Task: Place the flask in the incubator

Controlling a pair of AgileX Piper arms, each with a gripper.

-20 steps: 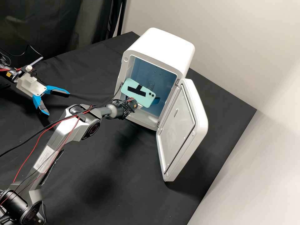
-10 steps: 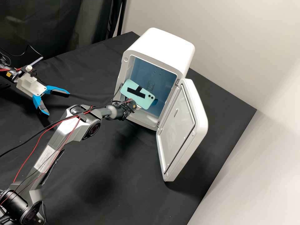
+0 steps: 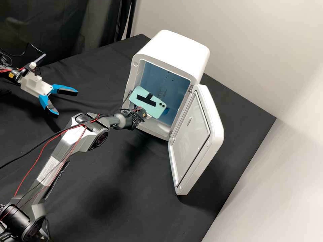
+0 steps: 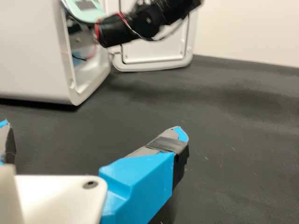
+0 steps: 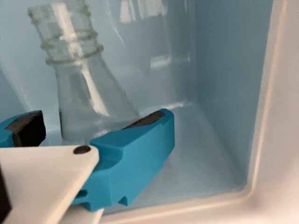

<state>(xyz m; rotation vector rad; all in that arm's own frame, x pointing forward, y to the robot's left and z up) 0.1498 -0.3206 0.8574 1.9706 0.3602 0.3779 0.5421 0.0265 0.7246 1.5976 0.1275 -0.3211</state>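
Note:
A clear glass flask point(image 5: 88, 93) stands upright on the floor of the white incubator's point(image 3: 175, 50) blue interior; through the opening it shows faintly as the flask point(image 3: 163, 91). My right gripper point(image 5: 91, 125) is inside the incubator, open, with one blue finger on each side of the flask's base. A teal phone point(image 3: 148, 102) on the right wrist hides that gripper from above. My left gripper point(image 3: 65, 102) hovers open over the bench at the far left, holding nothing, with the left gripper point(image 4: 91, 137) pointed toward the incubator point(image 4: 32, 56).
The incubator door point(image 3: 198, 134) hangs open to the right, tilted over the bench. The right arm point(image 3: 91, 134) stretches from the front left corner to the opening. The bench edge point(image 3: 242, 174) lies close behind the door.
My left gripper has shifted a little up and to the right. The right wrist with its phone has dropped slightly lower in the incubator opening.

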